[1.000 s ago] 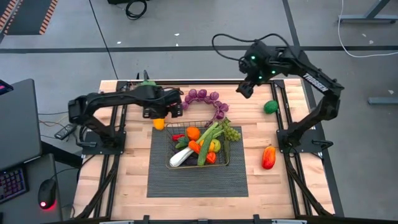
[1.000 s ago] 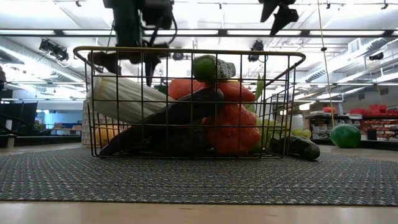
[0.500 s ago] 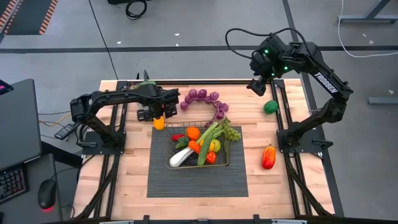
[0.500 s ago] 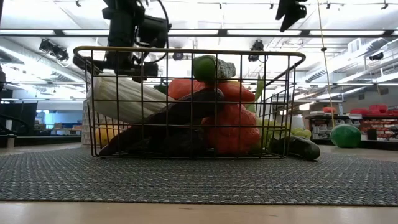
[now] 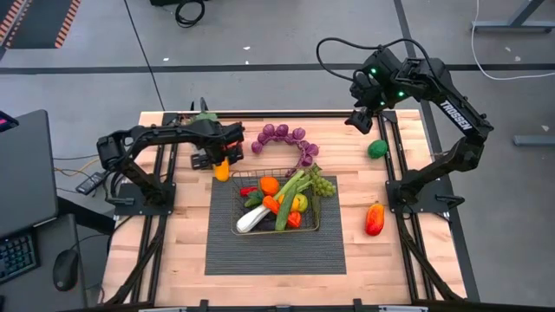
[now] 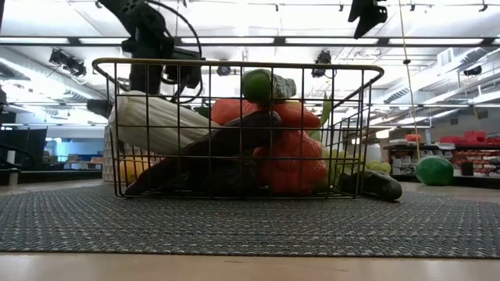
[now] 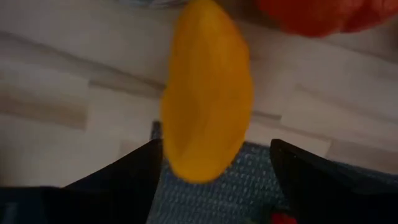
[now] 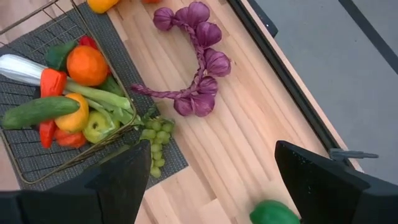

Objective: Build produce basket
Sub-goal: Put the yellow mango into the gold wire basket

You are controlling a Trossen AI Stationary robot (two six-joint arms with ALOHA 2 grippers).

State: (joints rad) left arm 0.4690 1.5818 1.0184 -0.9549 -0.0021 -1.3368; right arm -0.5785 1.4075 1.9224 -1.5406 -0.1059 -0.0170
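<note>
The brass wire basket [image 5: 276, 201] stands on the dark ribbed mat [image 5: 276, 247]. It holds a leek [image 5: 252, 218], an orange, a cucumber, an apple and peppers. A yellow-orange toy fruit [image 5: 222, 172] lies on the table at the mat's far left corner. My left gripper [image 5: 220, 162] is open just above it, with one finger on either side in the left wrist view [image 7: 208, 93]; I cannot tell whether they touch it. My right gripper [image 5: 360, 119] is open and empty, raised high over the table's far right.
A braid of purple bulbs [image 5: 286, 139] lies behind the basket. Green grapes [image 5: 323, 185] hang at the basket's far right corner. A green pepper [image 5: 376, 149] and a red-orange pepper [image 5: 375, 218] lie on the bare wood at the right.
My left gripper has gone a little toward the table's left edge and now stands over the yellow-orange fruit. My right gripper has gone up and toward the table's right edge, then kept still.
</note>
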